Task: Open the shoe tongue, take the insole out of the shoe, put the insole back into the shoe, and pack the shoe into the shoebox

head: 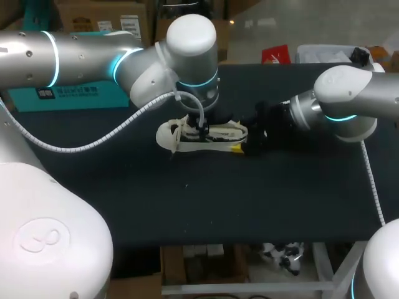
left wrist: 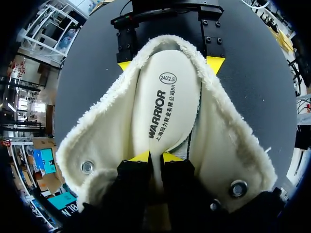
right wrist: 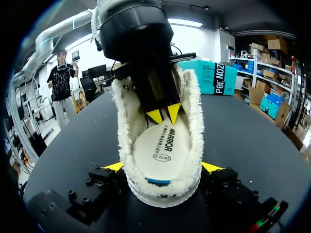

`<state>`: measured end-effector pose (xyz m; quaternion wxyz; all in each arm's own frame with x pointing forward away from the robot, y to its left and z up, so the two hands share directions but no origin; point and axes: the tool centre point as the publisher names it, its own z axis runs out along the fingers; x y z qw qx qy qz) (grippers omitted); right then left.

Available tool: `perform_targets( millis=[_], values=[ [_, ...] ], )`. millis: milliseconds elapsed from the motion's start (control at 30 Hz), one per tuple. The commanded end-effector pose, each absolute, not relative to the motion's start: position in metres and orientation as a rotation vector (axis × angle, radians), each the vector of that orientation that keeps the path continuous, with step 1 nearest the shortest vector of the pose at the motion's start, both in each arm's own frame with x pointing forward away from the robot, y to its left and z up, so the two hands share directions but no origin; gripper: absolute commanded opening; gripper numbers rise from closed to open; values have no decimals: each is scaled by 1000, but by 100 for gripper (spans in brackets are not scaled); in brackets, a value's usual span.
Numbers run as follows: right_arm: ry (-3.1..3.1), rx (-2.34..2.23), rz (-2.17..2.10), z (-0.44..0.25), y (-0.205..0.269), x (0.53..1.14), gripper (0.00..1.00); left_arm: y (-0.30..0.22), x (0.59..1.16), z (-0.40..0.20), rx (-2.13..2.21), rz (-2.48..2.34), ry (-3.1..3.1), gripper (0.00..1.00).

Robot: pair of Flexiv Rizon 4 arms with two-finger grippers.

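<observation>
Head, shoe: mid table, toe toward left arm's side.
Head, left gripper: down in shoe's opening.
Left wrist, left gripper: fingers narrow, pinching the insole.
Left wrist, right gripper: ahead, at heel.
Right wrist, right gripper: fingers wide, clamping heel on both sides.
Right wrist, shoebox: teal, behind shoe, well apart.

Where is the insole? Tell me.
Left wrist view: the insole lies inside the shoe, mid-table, pinched by the left gripper; the right gripper clamps the heel.
</observation>
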<state>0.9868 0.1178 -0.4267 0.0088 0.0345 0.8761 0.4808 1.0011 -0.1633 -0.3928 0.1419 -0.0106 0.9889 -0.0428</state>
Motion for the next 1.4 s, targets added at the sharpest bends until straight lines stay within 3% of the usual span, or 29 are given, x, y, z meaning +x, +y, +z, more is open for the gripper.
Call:
perform_targets(
  millis=[33,433,933,1400],
  values=[
    [2741,99,1507,-431,119,985,0,-161,1005,-393,-2,-231,2866,0],
    [2741,99,1507,-431,119,985,0,-165,986,-343,31,-418,2912,0],
    [2741,99,1507,-431,119,985,0,-178,981,-331,43,-580,2986,0],
    [2741,99,1507,-431,119,985,0,-181,971,-283,245,-1071,3047,0]
  ],
)
